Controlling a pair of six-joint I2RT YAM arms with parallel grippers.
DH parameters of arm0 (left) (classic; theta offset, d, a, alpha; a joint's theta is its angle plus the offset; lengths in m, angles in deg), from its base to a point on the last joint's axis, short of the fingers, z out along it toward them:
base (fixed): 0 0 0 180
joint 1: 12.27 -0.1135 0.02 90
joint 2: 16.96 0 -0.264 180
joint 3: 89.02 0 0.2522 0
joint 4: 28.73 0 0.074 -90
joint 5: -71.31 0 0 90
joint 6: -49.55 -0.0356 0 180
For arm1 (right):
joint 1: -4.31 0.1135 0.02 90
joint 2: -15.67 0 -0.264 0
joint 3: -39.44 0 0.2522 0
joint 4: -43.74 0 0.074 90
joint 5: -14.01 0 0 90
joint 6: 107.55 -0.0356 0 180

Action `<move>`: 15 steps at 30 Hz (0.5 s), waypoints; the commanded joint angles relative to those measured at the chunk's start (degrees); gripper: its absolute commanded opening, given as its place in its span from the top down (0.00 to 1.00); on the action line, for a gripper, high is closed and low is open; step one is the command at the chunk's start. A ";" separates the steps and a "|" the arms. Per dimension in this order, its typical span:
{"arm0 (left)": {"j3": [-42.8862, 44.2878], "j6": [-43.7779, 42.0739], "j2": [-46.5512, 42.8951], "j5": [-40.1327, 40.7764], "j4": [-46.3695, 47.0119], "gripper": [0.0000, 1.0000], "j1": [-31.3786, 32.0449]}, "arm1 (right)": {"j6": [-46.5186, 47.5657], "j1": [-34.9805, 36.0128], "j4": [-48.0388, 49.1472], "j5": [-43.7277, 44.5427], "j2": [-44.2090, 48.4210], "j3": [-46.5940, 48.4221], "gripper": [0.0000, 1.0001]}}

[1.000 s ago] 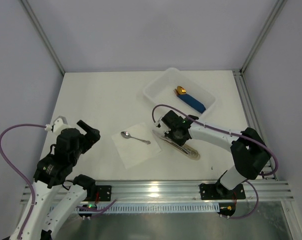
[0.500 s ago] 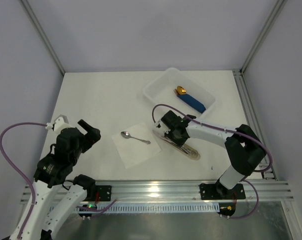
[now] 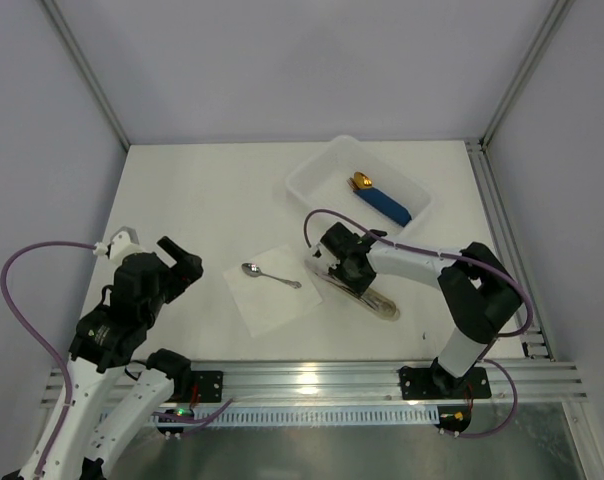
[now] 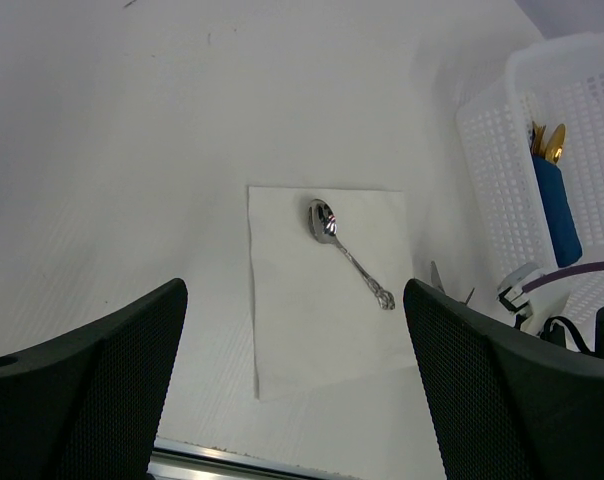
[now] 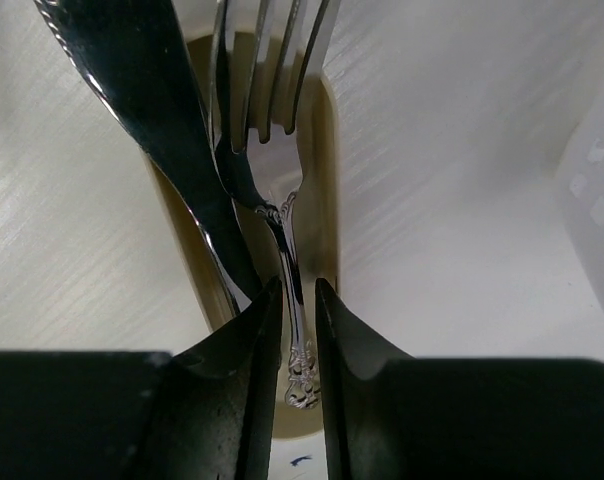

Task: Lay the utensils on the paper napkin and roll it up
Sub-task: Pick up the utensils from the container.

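Nearest the arms' bases, the paper napkin (image 4: 322, 310) lies flat on the white tabletop (image 4: 132, 150), turned a little askew, with one spoon (image 4: 350, 258) resting on it at a slant, bowl up by the napkin's far edge and handle pointing toward the right arm. To the left of it, well apart, the left arm's fingers (image 4: 82, 390) are spread wide and empty, held above the tabletop and aimed at the napkin. Just past the napkin's right corner lies a beige oblong sleeve (image 5: 317, 210), and on it sit the other utensils (image 3: 362, 293): a fork (image 5: 267, 130) and a dark-bladed knife (image 5: 152, 90) side by side, the knife to the left of the fork, the tines and the blade tip reaching beyond the sleeve's end. The right arm's fingers (image 5: 232, 400) are down on the sleeve, drawn close on either side of the fork's ornate handle, with only a sliver of beige showing beside it; whether they truly pinch it I cannot tell. Farther back and to the right stands a white plastic tray (image 4: 492, 170), apart from the sleeve, with a blue-handled, gold-tipped piece (image 3: 384, 203) lying inside.
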 commanded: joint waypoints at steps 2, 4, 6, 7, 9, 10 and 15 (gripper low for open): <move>0.92 -1.58 -0.11 0.63 2.12 0.10 -0.25 | -0.55 -0.25 1.52 -1.00 -0.78 1.22 0.77; 0.83 -1.58 -0.46 0.63 2.04 0.10 -0.25 | -0.64 -0.16 1.43 -1.00 -0.79 1.31 0.80; 0.83 -1.67 -0.55 0.80 1.95 0.10 -0.25 | -0.64 -0.25 1.52 -1.26 -0.43 1.31 0.85; 0.83 -1.67 -0.64 0.80 1.95 0.10 -0.25 | -0.64 -0.25 1.43 -1.09 -0.35 1.48 0.88; 0.83 -1.67 -0.72 0.72 1.86 0.10 -0.25 | -0.90 -0.16 1.00 -1.09 0.26 1.75 0.93; 0.83 -1.67 -0.81 0.72 1.95 0.10 -0.25 | -1.08 -0.25 0.73 -1.00 0.62 2.18 0.96; 0.65 -1.32 -0.64 0.28 1.95 0.10 -0.25 | -1.69 -0.16 -0.58 -0.65 3.34 2.89 0.96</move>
